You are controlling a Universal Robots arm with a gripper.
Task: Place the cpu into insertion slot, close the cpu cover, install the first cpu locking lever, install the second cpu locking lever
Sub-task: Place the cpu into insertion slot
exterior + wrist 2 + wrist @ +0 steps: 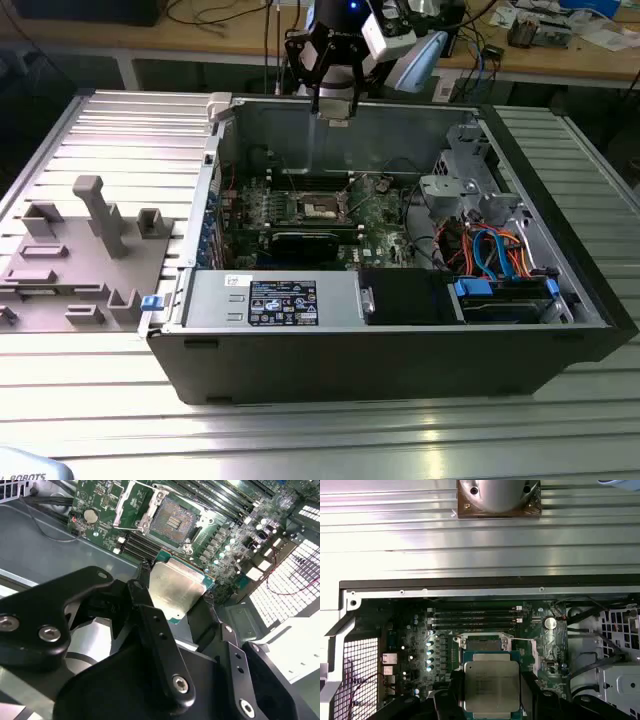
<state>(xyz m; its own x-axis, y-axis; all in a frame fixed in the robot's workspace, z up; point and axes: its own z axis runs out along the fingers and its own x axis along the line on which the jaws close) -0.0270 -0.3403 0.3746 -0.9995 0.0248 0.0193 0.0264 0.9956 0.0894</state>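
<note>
While clamped on the cpu (492, 680) — 1 edge cut off — gripper (491, 697) apart from the half-hidden insertion slot (482, 644).

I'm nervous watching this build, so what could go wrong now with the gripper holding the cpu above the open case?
One: the gripper holds the cpu by just two opposite edges, well above the motherboard; a slip would drop it onto components. Two: the insertion slot sits close between its metal rim and the open cpu cover, so a tilted or offset descent might strike those or damage its contacts.
</note>
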